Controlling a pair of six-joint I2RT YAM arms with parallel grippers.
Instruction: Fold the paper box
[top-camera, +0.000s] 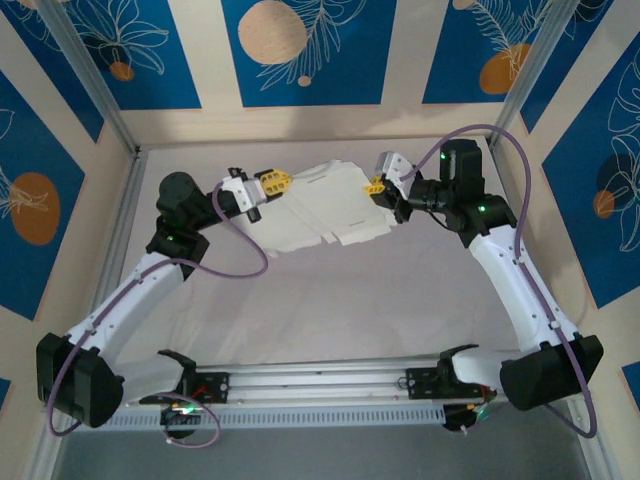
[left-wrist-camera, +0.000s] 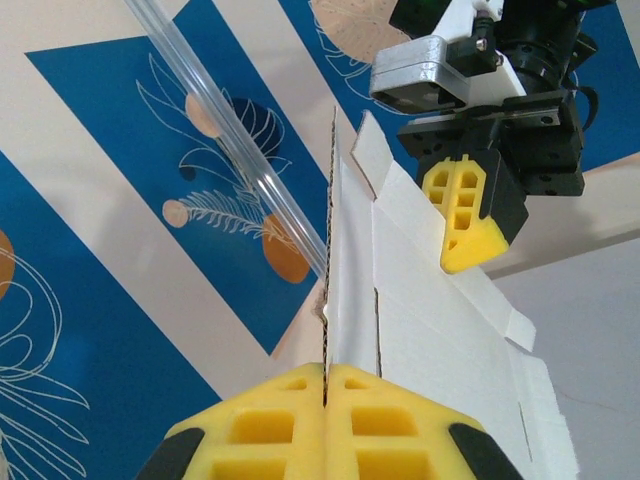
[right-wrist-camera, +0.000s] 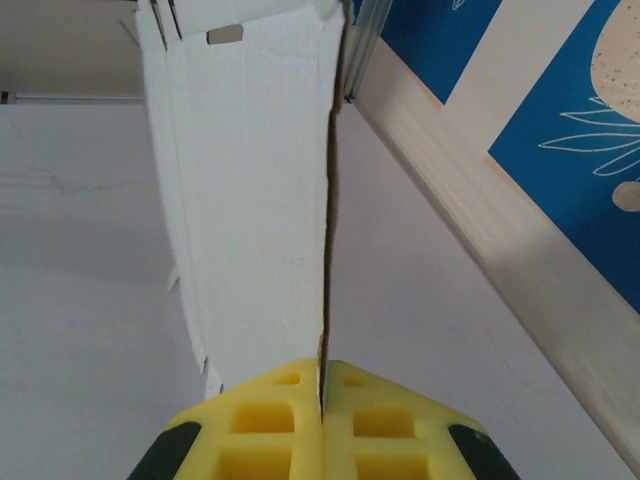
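- We see the paper box (top-camera: 330, 205) as a flat, unfolded white sheet, spanning between both grippers at the far middle of the table (top-camera: 350, 310).
- Our left gripper (left-wrist-camera: 326, 380) is clamped on the sheet's left edge, yellow fingers (left-wrist-camera: 400, 425) pressed together.
- Our right gripper (right-wrist-camera: 322, 385) is pinched tight on the opposite edge.

The left claw (left-wrist-camera: 326, 378) is cut off at its wrist view's 6 o'clock edge, and the rim of the paper box (left-wrist-camera: 430, 300) disappears inside its grip. Toward 1 o'clock, the box hides the second finger of the right claw (left-wrist-camera: 450, 258).
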